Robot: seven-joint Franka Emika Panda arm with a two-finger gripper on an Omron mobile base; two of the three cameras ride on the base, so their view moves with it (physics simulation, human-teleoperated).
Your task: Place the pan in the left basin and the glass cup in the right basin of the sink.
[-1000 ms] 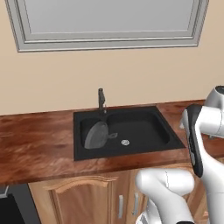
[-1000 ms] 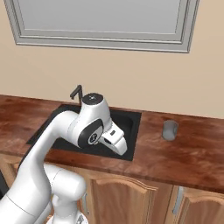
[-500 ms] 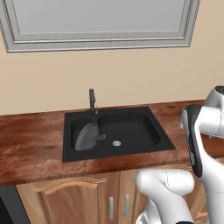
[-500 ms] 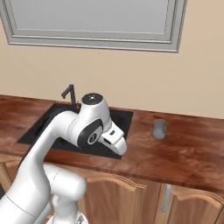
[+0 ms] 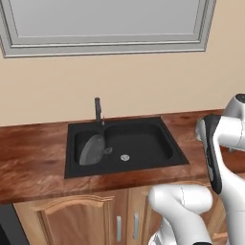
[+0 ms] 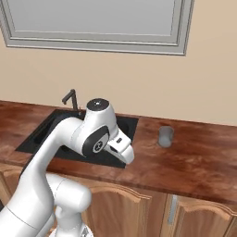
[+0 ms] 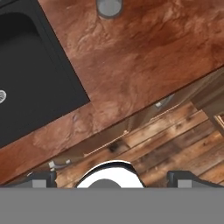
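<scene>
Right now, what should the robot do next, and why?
Probably reach toward the glass cup. The pan already leans in the left basin, but the cup stands on the counter, and the gripper is open and holds nothing.

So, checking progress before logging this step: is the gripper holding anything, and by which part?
Nothing is held. The gripper is open and empty; the small translucent glass cup stands untouched on the counter.

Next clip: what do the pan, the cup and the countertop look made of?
Pan: dull dark grey, probably cast iron; no shine. Glass cup: pale grey, slightly see-through, likely glass. Countertop: glossy mottled red-brown, looks like polished stone or stained wood; the render leaves it open.
</scene>
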